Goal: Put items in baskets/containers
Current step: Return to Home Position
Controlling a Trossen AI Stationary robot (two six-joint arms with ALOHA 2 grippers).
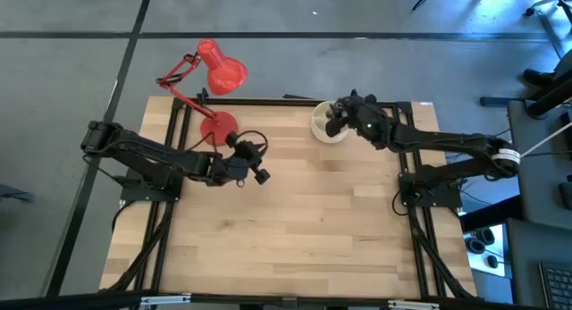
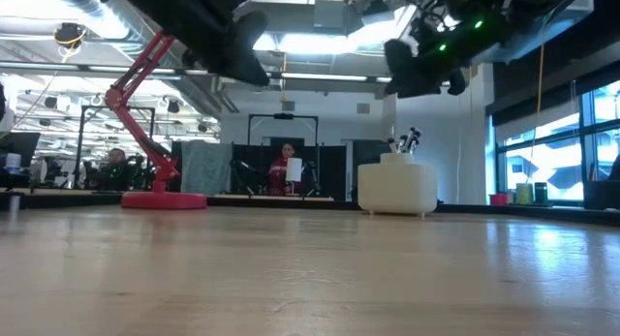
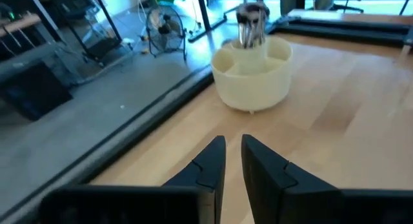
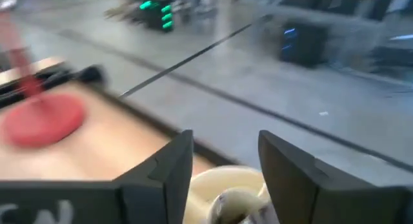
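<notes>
The cream-white cup (image 1: pixel 327 129) stands near the table's far edge, right of the middle; it also shows in the low view (image 2: pixel 397 188) and the left wrist view (image 3: pixel 253 72). Several slim brushes (image 3: pixel 250 20) stand upright in its central ring, tips up (image 2: pixel 405 140). My right gripper (image 1: pixel 338 120) hovers open just above the cup, with the cup rim (image 4: pixel 222 182) below its fingers (image 4: pixel 226 166); it holds nothing. My left gripper (image 1: pixel 256 163) moves over the table left of the middle, fingers nearly together and empty (image 3: pixel 233 153), pointing toward the cup.
A red desk lamp stands at the far left, its round base (image 1: pixel 217 127) on the table close to my left arm, its head (image 1: pixel 220 71) beyond the far edge. Bare wood (image 1: pixel 304 230) fills the middle and near side. A person (image 2: pixel 286 168) sits in the room behind.
</notes>
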